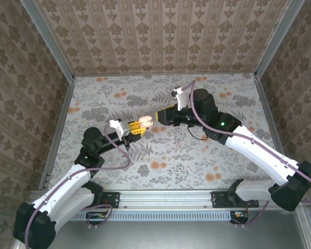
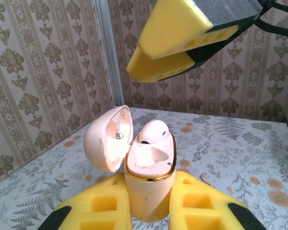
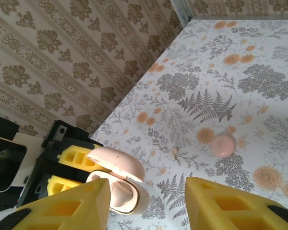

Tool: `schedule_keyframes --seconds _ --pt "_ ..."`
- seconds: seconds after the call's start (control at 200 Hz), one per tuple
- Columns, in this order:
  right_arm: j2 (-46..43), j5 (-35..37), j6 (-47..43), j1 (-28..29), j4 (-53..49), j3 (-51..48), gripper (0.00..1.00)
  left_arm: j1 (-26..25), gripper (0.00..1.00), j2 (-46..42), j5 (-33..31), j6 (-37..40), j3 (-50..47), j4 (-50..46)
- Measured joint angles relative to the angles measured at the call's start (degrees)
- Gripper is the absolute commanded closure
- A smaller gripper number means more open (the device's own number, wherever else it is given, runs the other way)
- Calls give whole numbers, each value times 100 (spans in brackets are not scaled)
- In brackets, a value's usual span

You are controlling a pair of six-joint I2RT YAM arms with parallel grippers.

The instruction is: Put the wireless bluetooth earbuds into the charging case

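Nearest the near edge of the counter (image 3: pixel 259 72), the left gripper (image 2: pixel 150 175) is closed firmly on the lower body of the charging case (image 2: pixel 146 203) and carries it clear of the surface. The case's long axis runs in line with the gripper fingers, tilted upward, so the gold-rimmed mouth faces up and away from the left arm. The lid (image 2: pixel 108 139) is hinged open toward the far side of the counter. One earbud (image 2: pixel 152 132) sits in the socket on the far side of the mouth. The socket nearer the left wrist (image 2: pixel 149 159) appears empty. Just beyond the case, toward the far right, the right gripper (image 3: pixel 146 184) hangs above the open mouth. Its fingers are partly spread and nothing is visible between them. It lies close to the mouth but apart from it, and its fingers point back toward the left arm, roughly opposing the case axis. Judgement: any insertion must come from the right arm, since the left arm is occupied as the holder, and the approach must run down along the case axis into the nearer socket. Farther out, a small pink round item (image 3: pixel 223 144) rests on the counter, well apart from the case and from both grippers. Whether it is the second earbud cannot be told. If it is, the right gripper must first turn away from the case to reach it.
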Motion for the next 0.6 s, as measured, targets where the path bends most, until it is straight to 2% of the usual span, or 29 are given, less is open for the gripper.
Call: schedule_keyframes --seconds 0.2,0.325,0.6 --pt "11 223 188 -118 -35 -103 56 0 100 -66 -199 273 63 -284" --pt "306 417 420 -173 -68 -94 56 4 100 -208 -415 374 125 -673" --pt "2520 402 861 -164 -284 737 63 76 100 -964 -813 614 225 -1803"
